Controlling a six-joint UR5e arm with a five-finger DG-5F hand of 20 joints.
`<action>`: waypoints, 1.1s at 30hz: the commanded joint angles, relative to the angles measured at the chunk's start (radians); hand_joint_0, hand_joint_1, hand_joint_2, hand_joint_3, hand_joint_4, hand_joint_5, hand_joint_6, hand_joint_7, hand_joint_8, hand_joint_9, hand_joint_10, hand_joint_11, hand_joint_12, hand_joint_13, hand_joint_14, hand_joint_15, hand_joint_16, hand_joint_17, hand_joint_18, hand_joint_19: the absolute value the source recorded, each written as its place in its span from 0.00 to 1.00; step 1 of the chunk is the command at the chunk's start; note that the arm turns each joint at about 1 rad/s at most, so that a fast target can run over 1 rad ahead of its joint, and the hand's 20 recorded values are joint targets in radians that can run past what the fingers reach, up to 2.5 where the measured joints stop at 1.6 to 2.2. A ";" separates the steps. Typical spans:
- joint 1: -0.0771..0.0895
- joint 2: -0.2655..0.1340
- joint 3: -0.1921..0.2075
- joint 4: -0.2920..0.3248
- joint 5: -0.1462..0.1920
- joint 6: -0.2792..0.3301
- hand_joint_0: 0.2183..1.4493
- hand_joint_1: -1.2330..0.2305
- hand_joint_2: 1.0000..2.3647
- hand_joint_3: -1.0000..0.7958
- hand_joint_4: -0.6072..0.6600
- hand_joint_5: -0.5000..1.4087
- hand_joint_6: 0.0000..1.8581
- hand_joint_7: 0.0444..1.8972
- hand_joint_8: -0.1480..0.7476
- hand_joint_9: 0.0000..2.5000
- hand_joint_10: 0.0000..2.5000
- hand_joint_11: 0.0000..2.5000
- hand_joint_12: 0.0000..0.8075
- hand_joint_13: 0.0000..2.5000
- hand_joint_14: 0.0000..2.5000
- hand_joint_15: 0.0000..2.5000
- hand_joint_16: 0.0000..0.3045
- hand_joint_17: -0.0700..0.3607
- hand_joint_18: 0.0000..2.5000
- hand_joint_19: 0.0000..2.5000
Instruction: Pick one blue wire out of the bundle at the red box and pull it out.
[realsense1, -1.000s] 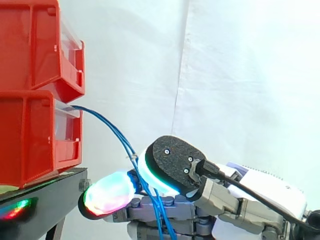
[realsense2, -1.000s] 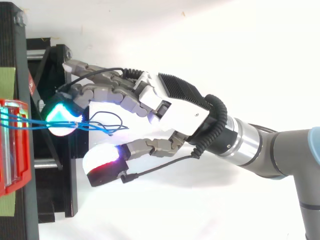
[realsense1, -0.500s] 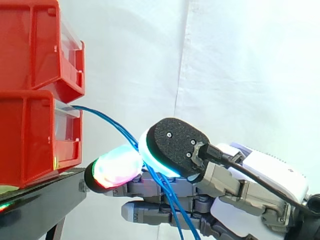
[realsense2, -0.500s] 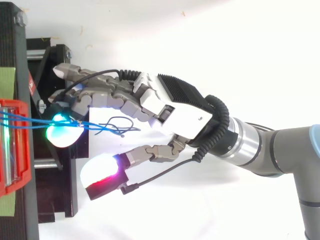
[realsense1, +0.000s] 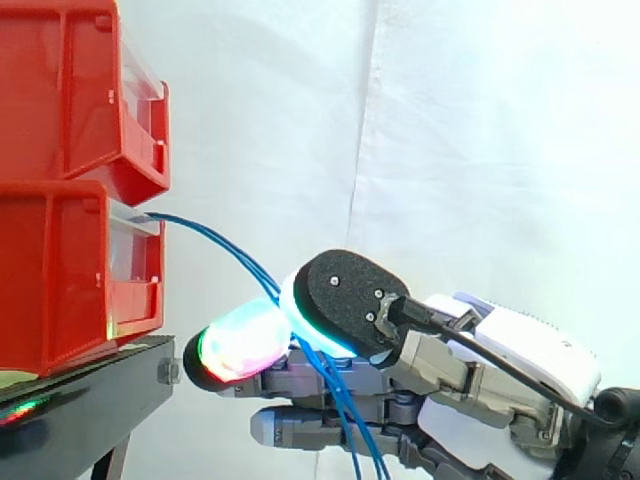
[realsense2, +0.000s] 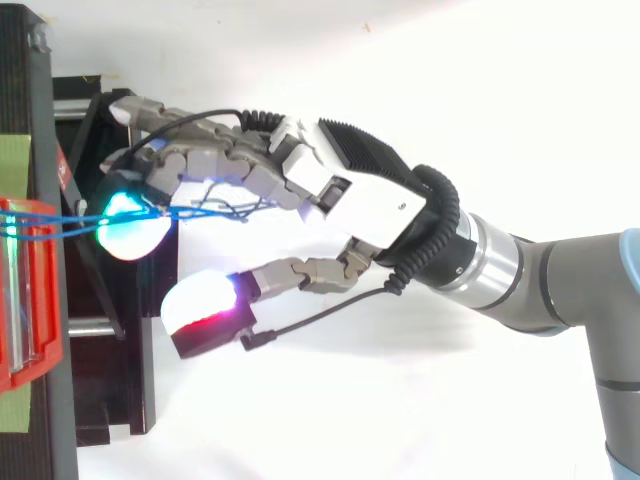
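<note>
A bundle of thin blue wires (realsense1: 215, 240) comes out of the lower red bin (realsense1: 70, 270) and arcs down to the right. It passes behind the hand's (realsense1: 440, 375) black-backed thumb pad and drops below it. From above, the blue wires (realsense2: 60, 220) run from the red bin (realsense2: 20, 300) to the cyan-glowing fingertip (realsense2: 128, 222). There they gather and continue along the nearly straight fingers. The hand (realsense2: 370, 205) is open, with its thumb spread well apart from the fingers. I cannot tell whether a single wire is separated from the bundle.
A second red bin (realsense1: 80, 90) is stacked on the lower one. Both stand on a black stand (realsense1: 90, 400) with a white curtain behind. From above, the black stand (realsense2: 110, 390) lies under the fingertips.
The hand has barely shifted sideways across the bin front with its fingers among the wires. The loose wire loop that lay between thumb and fingers now lies against the fingers.
</note>
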 joint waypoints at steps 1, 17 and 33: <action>-0.012 -0.001 -0.002 -0.018 0.002 0.003 0.26 0.42 0.00 0.31 0.77 0.18 0.27 0.57 0.56 0.23 0.00 0.09 0.53 0.14 0.00 0.04 0.18 0.45 0.18 0.10; -0.019 -0.001 -0.016 -0.052 -0.009 0.032 0.26 0.42 0.00 0.32 0.77 0.19 0.27 0.59 0.56 0.24 0.00 0.08 0.53 0.15 0.00 0.04 0.18 0.45 0.18 0.10; -0.019 0.001 -0.016 -0.023 -0.022 0.032 0.27 0.42 0.00 0.33 0.73 0.18 0.34 0.55 0.56 0.24 0.00 0.09 0.53 0.16 0.00 0.04 0.18 0.45 0.19 0.11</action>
